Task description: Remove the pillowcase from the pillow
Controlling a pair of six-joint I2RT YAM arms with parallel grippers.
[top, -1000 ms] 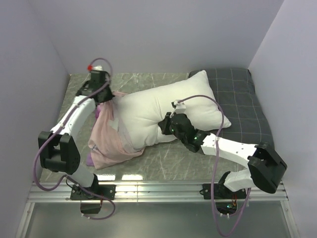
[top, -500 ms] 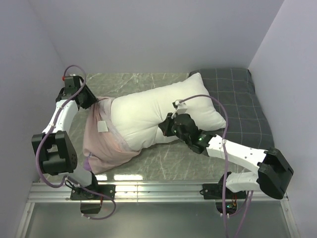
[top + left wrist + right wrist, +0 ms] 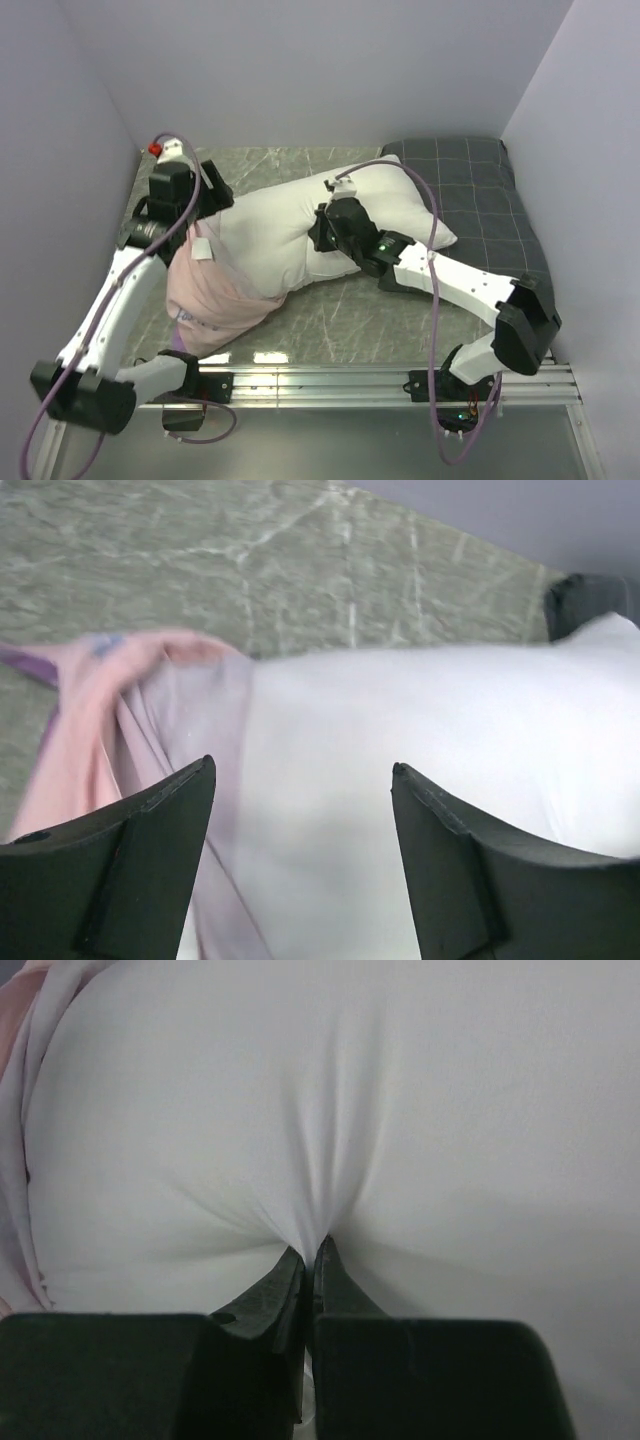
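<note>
We see pale lilac walls (image 3: 320,70) enclosing a green-grey marbled table (image 3: 350,310) on three sides. A dark grey checked pillow (image 3: 490,200) fills its far right corner, a metal rail (image 3: 330,378) its near edge.

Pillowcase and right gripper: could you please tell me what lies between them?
Only a bare stretch of the pillow, clearest in the top view.

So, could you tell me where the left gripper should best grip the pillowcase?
Take its bunched open edge, where the pillowcase meets the bare pillow, from above: folds there offer fabric to pinch. The left gripper hangs open over it; the right gripper pinches the pillow.
</note>
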